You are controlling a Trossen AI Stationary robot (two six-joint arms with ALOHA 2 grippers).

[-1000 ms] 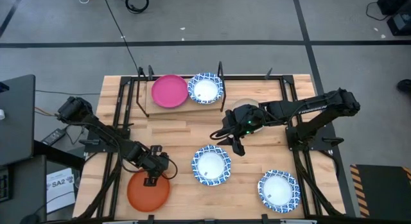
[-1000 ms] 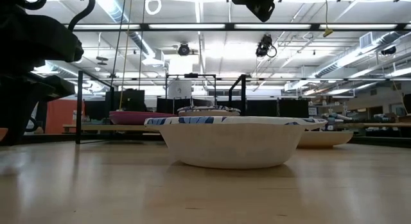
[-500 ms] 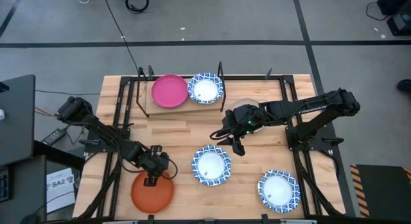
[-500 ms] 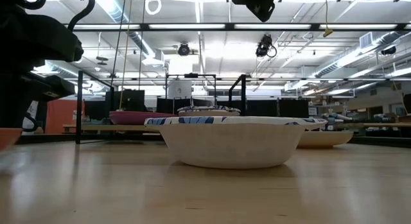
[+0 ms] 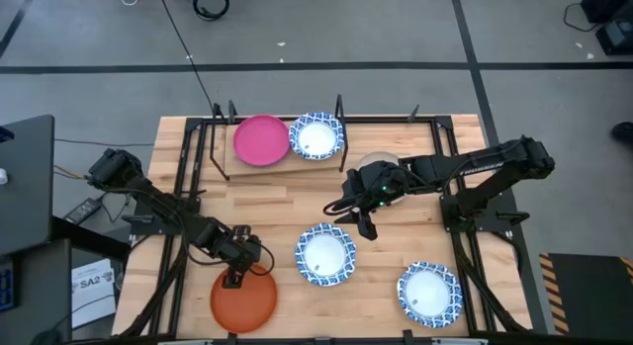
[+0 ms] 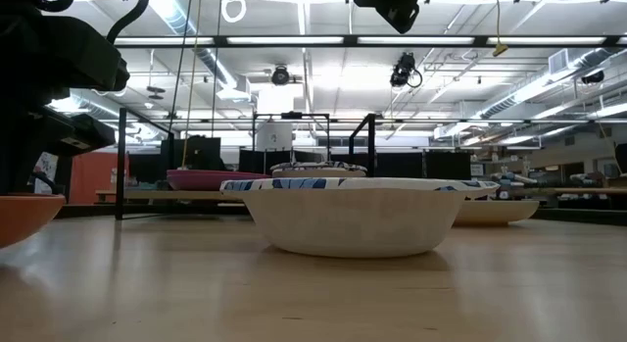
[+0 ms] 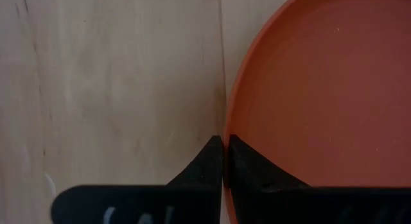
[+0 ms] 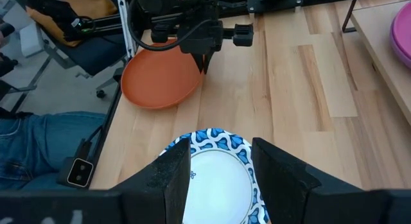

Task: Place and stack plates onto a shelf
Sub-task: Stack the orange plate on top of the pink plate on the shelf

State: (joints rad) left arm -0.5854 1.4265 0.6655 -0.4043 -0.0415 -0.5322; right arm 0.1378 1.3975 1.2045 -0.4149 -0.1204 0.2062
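One orange plate (image 5: pixel 243 302) is pinched by its rim in the left end effector (image 5: pixel 235 278), whose fingers (image 7: pixel 207 161) close together on either side of the edge. Over the last second that plate has slid across the counter (image 5: pixel 287 202) toward the middle, away from the counter's left edge, while the left end effector stayed nearly still and has only just closed on it, probably to carry it to the shelf (image 5: pixel 280 160). The shelf lies well beyond this end effector, already carrying a magenta plate (image 5: pixel 261 140) and a blue-and-white patterned plate (image 5: pixel 317 135) side by side.

The right end effector (image 5: pixel 360 218) hangs with fingers apart above the central blue-rimmed plate (image 5: pixel 325 255), unmoved; another patterned plate (image 5: pixel 429 293) sits farther out toward the right corner.

The left wrist view shows the fingertips meeting on the orange rim. The right wrist view shows the plate lying flat on the wood. The low view catches just the plate's edge (image 6: pixel 24 217).
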